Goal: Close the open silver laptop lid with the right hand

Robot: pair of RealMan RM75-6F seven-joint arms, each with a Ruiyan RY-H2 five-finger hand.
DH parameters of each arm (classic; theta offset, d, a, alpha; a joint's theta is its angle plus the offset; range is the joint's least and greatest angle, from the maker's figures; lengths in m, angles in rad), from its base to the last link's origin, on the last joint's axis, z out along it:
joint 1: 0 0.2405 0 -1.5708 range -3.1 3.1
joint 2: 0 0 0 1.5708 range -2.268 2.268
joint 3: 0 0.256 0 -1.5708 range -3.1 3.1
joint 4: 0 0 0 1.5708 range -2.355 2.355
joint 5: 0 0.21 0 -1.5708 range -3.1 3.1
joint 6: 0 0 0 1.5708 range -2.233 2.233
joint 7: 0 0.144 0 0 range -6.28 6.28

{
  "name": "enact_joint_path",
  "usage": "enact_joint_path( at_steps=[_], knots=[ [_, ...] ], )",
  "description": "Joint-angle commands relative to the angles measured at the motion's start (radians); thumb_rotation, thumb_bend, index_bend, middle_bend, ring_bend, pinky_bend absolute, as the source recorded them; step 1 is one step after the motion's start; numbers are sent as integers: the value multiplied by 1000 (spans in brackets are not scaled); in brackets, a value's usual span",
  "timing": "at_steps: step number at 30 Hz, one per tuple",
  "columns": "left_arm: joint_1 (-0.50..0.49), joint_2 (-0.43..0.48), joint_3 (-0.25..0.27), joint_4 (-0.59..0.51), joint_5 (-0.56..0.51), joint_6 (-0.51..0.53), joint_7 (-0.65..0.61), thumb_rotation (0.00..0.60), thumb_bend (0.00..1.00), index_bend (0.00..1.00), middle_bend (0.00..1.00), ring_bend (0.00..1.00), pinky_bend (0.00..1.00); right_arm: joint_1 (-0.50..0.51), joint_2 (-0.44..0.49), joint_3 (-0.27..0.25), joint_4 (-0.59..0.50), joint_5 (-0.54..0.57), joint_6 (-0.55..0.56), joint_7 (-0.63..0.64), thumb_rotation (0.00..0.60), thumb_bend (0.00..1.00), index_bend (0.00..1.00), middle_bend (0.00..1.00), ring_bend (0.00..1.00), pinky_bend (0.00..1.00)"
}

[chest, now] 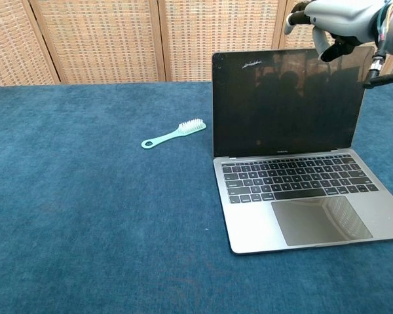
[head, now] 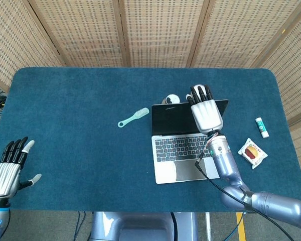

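Observation:
The silver laptop (head: 183,146) stands open right of the table's middle, its dark screen (chest: 288,104) upright and facing me. My right hand (head: 205,111) hovers over the lid's top edge near its right corner, palm down, holding nothing. In the chest view this right hand (chest: 337,16) sits at the lid's upper right corner with fingers (chest: 327,46) bent down at the rim; whether they touch it is unclear. My left hand (head: 5,170) floats by the table's near left corner with fingers spread and nothing in it.
A mint green brush (head: 133,117) lies left of the laptop on the blue table (head: 80,90). A small round white object (head: 172,99) stands just behind the lid. To the right lie a snack packet (head: 253,152) and a white tube (head: 261,127).

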Motion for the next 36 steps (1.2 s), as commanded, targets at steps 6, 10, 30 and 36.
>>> enact_joint_path(
  at_steps=[6,10,30,36],
  knots=[
    [-1,0,1,1,-2,-3,-2,600,11,0,0,0,0,28,-7,-6,-6,68,12,25,600,1000,166,69,0,0],
    [-3,-2,7,-1,5,-7,2,600,12,0,0,0,0,42,-19,-20,6,68,19,33,600,1000,178,77,0,0],
    [-4,-5,15,-2,16,-4,8,600,11,0,0,0,0,72,-46,-65,68,57,44,74,600,1000,283,142,0,29],
    [-5,-6,16,-2,18,-6,10,600,11,0,0,0,0,72,-47,-77,66,40,62,81,600,1000,334,184,14,61]
  ],
)
